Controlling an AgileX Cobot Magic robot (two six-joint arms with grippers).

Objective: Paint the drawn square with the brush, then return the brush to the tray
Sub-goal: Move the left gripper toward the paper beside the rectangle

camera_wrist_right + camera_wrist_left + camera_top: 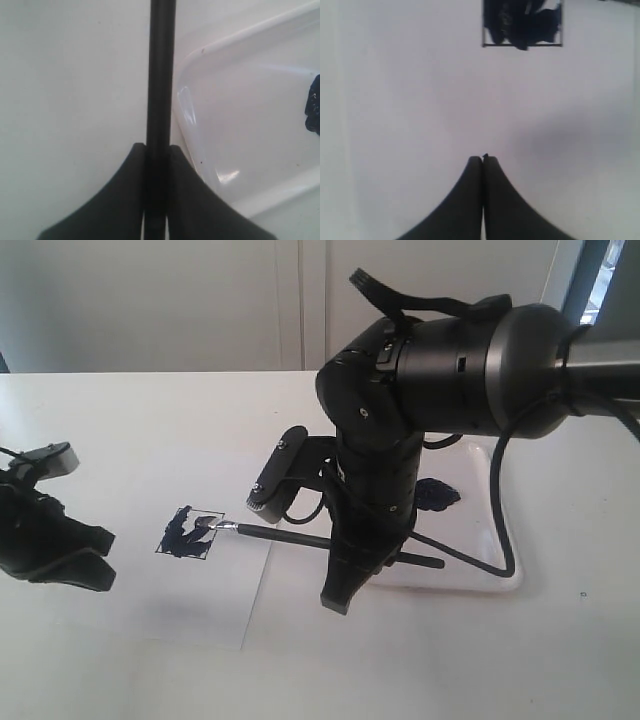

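Now, step in hand: painting, judging by the bristles resting on the drawn square (185,533), which is mostly smeared dark with some white left near its edges.
Brush position: the brush (290,537) lies nearly flat, with its tip inside the square on the side facing the tray (468,536).
Long axis: it runs from the square straight back toward the tray. The handle's far end seems to reach over the tray's near rim, though the arm hides part of it.
Right gripper (340,590): clamped on the handle about mid-length, between the square and the tray. The wrist view shows both fingers pressed against the black shaft.
Left gripper (80,560): jaws pressed together on nothing, on the side of the square away from the tray and clear of the outline.
Arm that matters: the right one, as it alone has the brush.
Coming move turns on: sweeping the tip across the unpainted patches, probably, then drawing the brush back along its own axis to the tray.
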